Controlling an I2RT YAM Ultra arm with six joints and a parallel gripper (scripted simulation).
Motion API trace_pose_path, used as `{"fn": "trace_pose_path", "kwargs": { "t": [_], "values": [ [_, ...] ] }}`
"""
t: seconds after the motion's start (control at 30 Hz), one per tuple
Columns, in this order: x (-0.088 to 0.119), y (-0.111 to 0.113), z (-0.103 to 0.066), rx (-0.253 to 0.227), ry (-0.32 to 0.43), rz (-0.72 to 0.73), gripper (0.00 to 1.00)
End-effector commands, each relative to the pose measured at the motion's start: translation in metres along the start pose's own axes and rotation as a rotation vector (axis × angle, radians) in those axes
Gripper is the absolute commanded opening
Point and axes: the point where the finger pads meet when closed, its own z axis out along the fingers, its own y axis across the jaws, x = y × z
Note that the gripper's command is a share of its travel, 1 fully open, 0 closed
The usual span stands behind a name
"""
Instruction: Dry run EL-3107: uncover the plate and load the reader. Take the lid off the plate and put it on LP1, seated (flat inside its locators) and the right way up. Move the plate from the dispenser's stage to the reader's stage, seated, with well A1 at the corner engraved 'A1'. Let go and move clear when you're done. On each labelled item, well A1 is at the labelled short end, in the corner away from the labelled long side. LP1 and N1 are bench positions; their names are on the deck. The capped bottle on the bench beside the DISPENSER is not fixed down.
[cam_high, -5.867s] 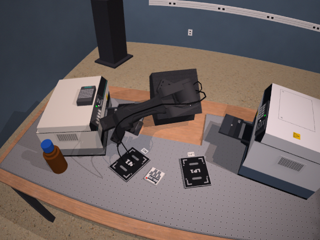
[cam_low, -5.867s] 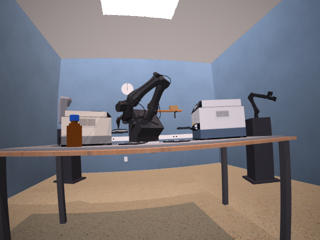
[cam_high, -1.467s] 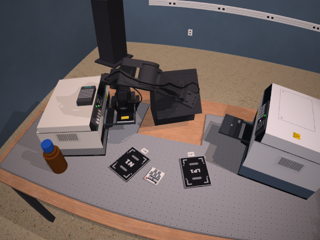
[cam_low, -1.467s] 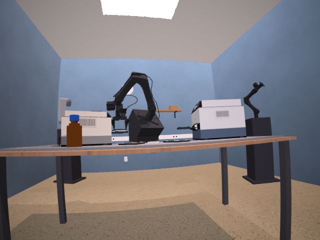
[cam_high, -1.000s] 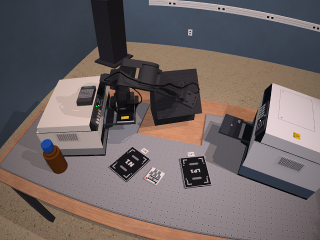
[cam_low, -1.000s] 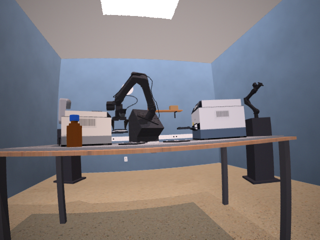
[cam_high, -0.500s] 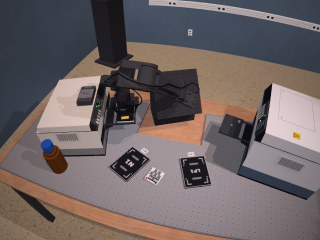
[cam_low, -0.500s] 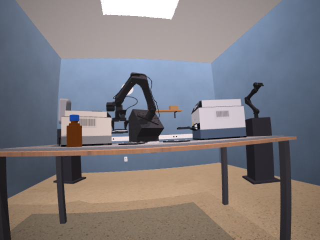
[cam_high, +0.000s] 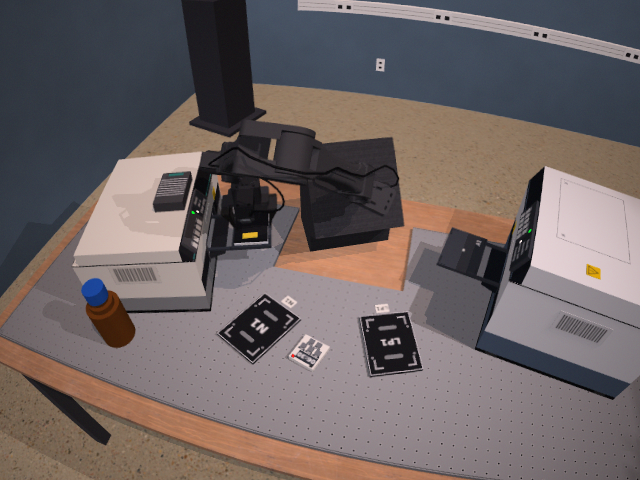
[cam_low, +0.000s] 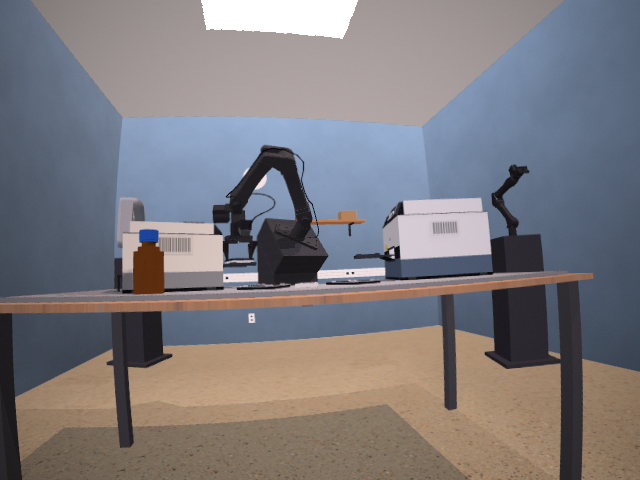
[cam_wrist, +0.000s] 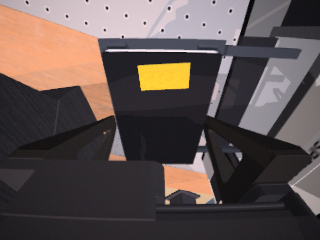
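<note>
The lidded plate (cam_high: 250, 236) is dark with a yellow label at its near short end. It lies on the dispenser's stage (cam_high: 227, 238), beside the white dispenser (cam_high: 144, 227). In the wrist view the lid (cam_wrist: 162, 100) fills the middle, with the yellow label (cam_wrist: 164, 76) at its far end. My gripper (cam_wrist: 159, 120) is closed on the lid, with one finger against each long side. It also shows in the top view (cam_high: 247, 219) and in the exterior view (cam_low: 239, 253). The LP1 pad (cam_high: 389, 343) lies on the bench. The reader's stage (cam_high: 467, 253) juts from the reader (cam_high: 568, 273).
A brown bottle with a blue cap (cam_high: 107, 313) stands in front of the dispenser. The N1 pad (cam_high: 258, 327) and a small white card (cam_high: 309, 351) lie left of LP1. My arm's dark base block (cam_high: 351, 196) sits behind them.
</note>
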Motion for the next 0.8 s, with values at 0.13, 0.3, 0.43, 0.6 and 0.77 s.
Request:
{"fn": "trace_pose_path", "kwargs": {
  "t": [0.13,0.3,0.43,0.6,0.77],
  "values": [
    [-0.0001,-0.0028,-0.0033,0.015,-0.005,0.006,0.94],
    [-0.0001,-0.0028,-0.0033,0.015,-0.005,0.006,0.9],
    [-0.0001,-0.0028,-0.0033,0.015,-0.005,0.006,0.87],
    [-0.0001,-0.0028,-0.0033,0.015,-0.005,0.006,0.85],
    [-0.0001,-0.0028,-0.0033,0.015,-0.005,0.006,0.85]
  ]
}}
